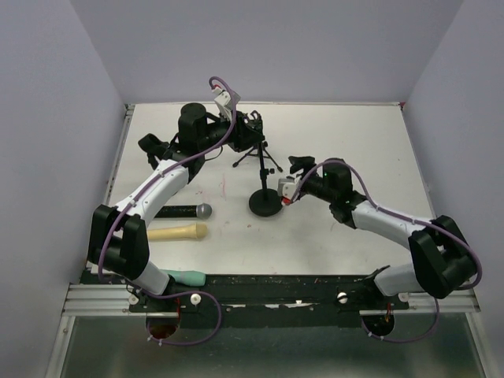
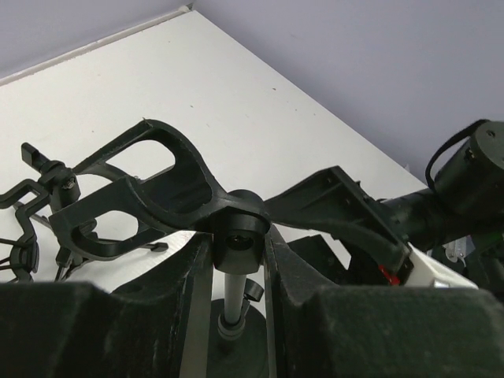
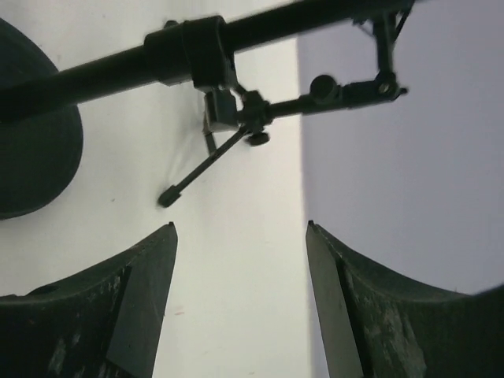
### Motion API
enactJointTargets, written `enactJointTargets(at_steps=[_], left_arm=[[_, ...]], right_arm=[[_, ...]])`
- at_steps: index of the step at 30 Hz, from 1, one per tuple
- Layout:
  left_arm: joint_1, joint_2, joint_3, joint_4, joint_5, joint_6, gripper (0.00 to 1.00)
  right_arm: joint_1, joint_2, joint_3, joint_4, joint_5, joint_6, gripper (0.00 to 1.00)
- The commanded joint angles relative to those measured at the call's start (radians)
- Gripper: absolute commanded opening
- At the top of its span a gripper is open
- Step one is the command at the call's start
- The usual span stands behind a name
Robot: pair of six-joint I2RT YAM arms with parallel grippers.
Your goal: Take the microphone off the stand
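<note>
Top view, task's thing: the microphone (image 1: 186, 211) lies flat on the tabletop (image 1: 346, 142), left of the stand (image 1: 265, 202) and apart from it. It looks already removed.
Top view, hard to make out: the stand's upper end merges with the left arm's dark parts.
Left wrist, hand: the left hand (image 2: 236, 242) is clamped on the stand's joint (image 2: 239, 214), and the clip (image 2: 142, 197) looks empty.
Left wrist, doing it well: keep the stand upright and let go gently so it doesn't tip.
Right wrist, hand: the right hand (image 3: 240, 228) has its fingers apart with nothing between them.
Right wrist, cut off: the microphone is out of frame and the stand's pole (image 3: 118, 63), part of its base and a small tripod show.
</note>
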State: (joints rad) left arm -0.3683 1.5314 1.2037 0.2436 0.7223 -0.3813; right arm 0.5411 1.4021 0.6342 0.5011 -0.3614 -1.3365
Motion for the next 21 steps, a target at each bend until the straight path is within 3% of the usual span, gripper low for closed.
enactJointTargets(at_steps=[1,4,7,11,13,18,21], left_arm=[[0.002,-0.027,0.023,0.085,0.031,-0.018,0.00],[-0.001,-0.039,-0.003,0.109,0.002,-0.028,0.00],[-0.004,-0.050,-0.029,0.117,-0.027,-0.039,0.00],[-0.014,-0.066,-0.049,0.108,-0.030,-0.028,0.00],[-0.020,-0.077,-0.062,0.106,-0.040,-0.022,0.00],[-0.037,-0.100,-0.079,0.094,-0.047,0.001,0.00],[-0.041,-0.111,-0.090,0.089,-0.044,0.010,0.00]], right_arm=[[-0.065,0.036,0.228,-0.469,0.023,0.520,0.72],[-0.202,0.164,0.474,-0.691,-0.253,1.033,0.70],[-0.242,0.187,0.470,-0.548,-0.369,1.406,0.75],[-0.242,0.270,0.495,-0.457,-0.554,1.690,0.72],[-0.242,0.310,0.487,-0.394,-0.625,1.818,0.70],[-0.248,0.426,0.581,-0.444,-0.764,1.876,0.68],[-0.250,0.480,0.619,-0.438,-0.833,1.919,0.60]])
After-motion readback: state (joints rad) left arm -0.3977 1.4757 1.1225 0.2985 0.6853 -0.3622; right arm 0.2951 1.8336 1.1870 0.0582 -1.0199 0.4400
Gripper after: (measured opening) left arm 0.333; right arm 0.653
